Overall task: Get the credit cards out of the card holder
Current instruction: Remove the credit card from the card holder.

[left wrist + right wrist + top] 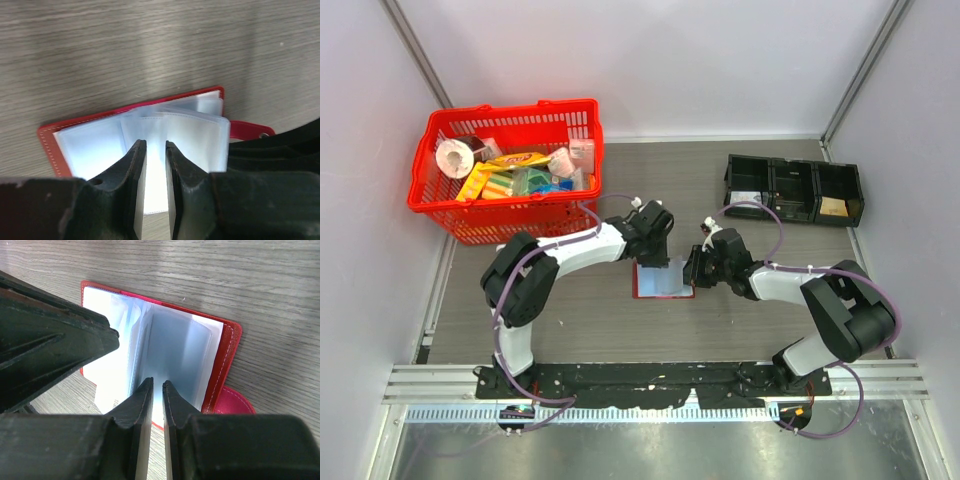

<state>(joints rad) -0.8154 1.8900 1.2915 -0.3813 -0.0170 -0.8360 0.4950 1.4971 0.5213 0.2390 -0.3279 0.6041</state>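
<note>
Lying spread open on the table (pixel 600 325), the holder (pixel 662 282) is sitting at the middle, red cover down and pale sleeves facing up. The two arms are reaching in over it from either side. The left end effector (pixel 156 146) is hanging over the holder's far edge, its fingers (pixel 134 170) standing narrow with one bright white leaf rising into the gap between them; whether they are actually pressing on that leaf I cannot tell. The right end effector (pixel 156 385) is working at the holder's right edge, its fingers (pixel 142 400) drawn nearly together and pinching a pale bluish sleeve that is standing up from the fanned stack. The red snap tab (pixel 232 402) is sticking out flat on the table just beside that end effector. The sleeves are glaring so much that no cards are showing apart from the plastic. A red basket (pixel 510 112) full of packets is sitting at the far left, well apart from the holder, and a black tray (pixel 795 165) with three compartments is sitting at the far right.
</note>
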